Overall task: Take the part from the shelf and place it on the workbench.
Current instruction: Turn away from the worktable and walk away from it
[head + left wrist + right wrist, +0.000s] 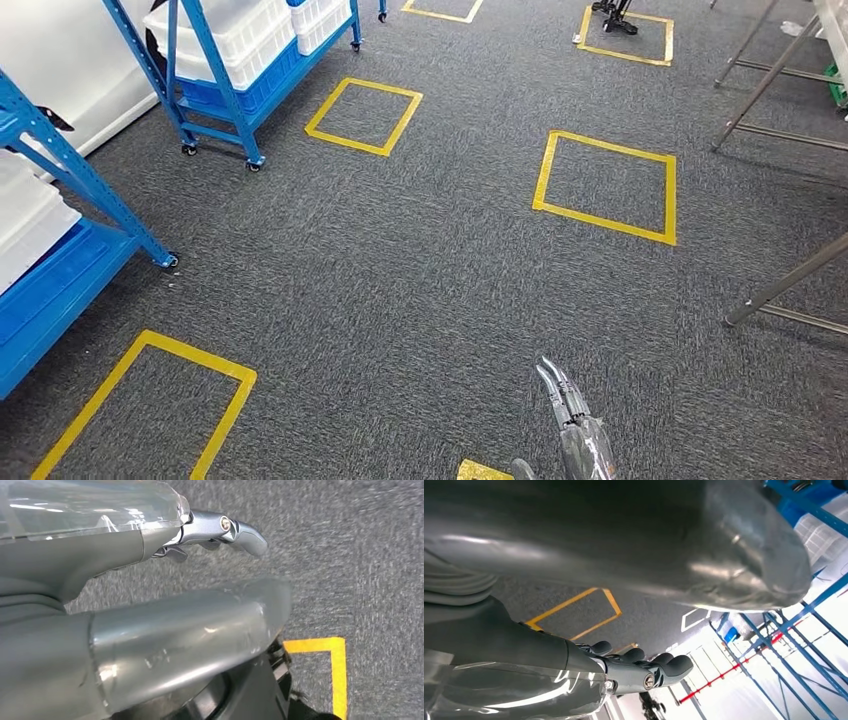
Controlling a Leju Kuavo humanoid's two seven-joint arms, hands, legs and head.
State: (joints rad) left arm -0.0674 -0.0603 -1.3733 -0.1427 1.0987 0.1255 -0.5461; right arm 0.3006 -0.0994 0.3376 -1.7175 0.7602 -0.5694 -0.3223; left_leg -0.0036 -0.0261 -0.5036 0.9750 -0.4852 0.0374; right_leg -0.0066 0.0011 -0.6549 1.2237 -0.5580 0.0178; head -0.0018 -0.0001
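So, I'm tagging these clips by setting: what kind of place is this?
Probably a warehouse-style robot test hall: blue wheeled shelving loaded with white bins, and yellow tape squares marking the grey carpet.

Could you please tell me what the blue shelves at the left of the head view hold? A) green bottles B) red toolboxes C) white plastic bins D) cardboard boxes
C: white bins sit on the blue shelves, and another white bin sits on the nearer rack.
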